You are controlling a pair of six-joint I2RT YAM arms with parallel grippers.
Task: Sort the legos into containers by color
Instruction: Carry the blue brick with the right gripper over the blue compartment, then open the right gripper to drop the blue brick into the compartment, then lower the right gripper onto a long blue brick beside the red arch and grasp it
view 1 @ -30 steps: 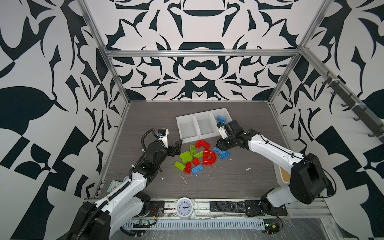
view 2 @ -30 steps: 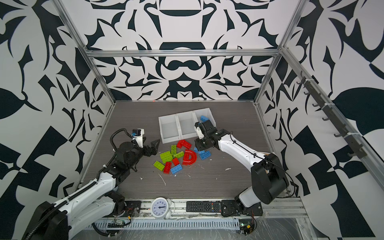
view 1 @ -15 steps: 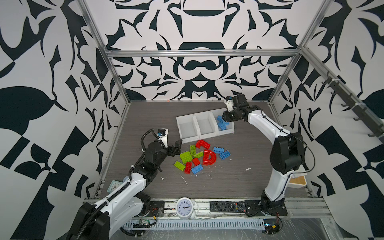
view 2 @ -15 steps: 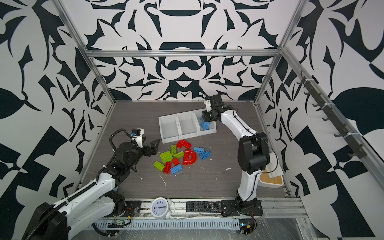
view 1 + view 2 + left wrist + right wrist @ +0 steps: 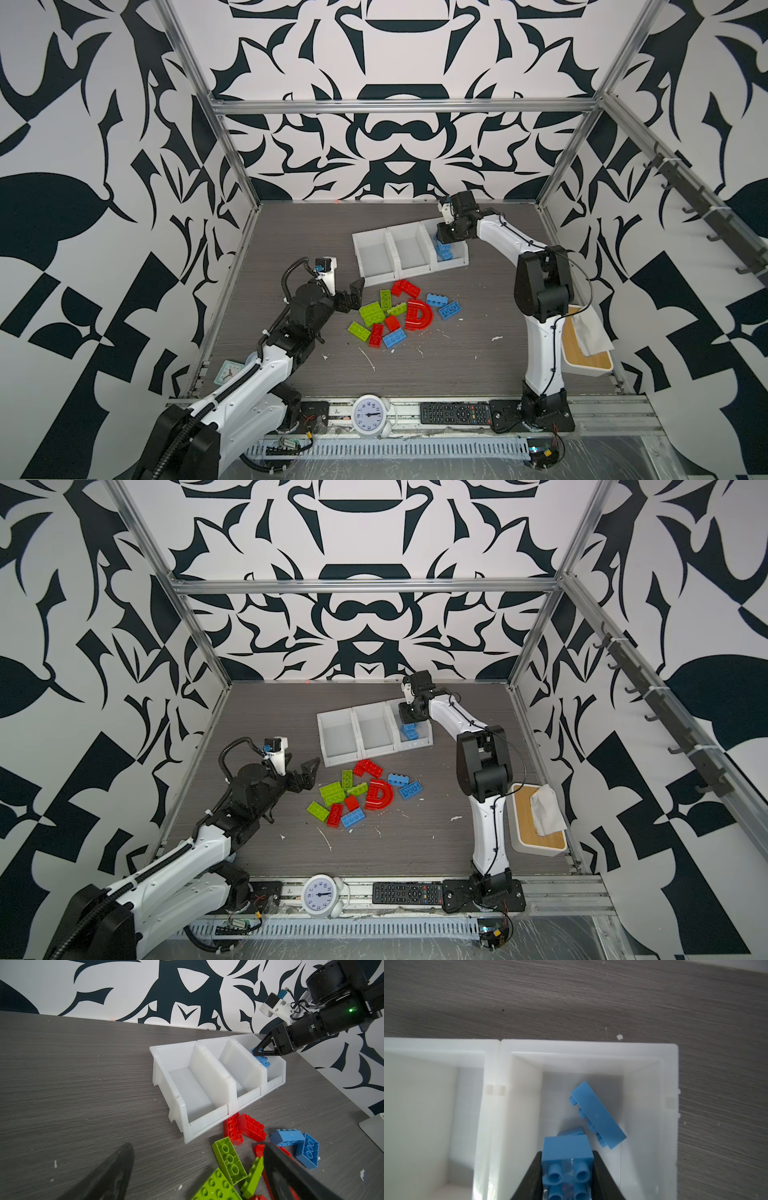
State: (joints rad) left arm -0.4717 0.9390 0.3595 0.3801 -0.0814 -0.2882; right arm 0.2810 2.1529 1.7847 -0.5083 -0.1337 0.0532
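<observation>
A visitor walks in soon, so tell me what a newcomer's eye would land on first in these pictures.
First the bold black-and-white patterned walls around the whole cell, then the bright heap of red, green and blue legos mid-table in front of the white bins. Next, the right pincer gripping a blue brick over the end bin that already holds blue pieces, while the left pincer stands open beside the heap.

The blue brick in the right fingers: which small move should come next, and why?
Probably open the right fingers and let the blue brick drop. It is clamped just over the rightmost bin, where a long blue plate already lies, so the colour matches and nothing more needs carrying.
</observation>
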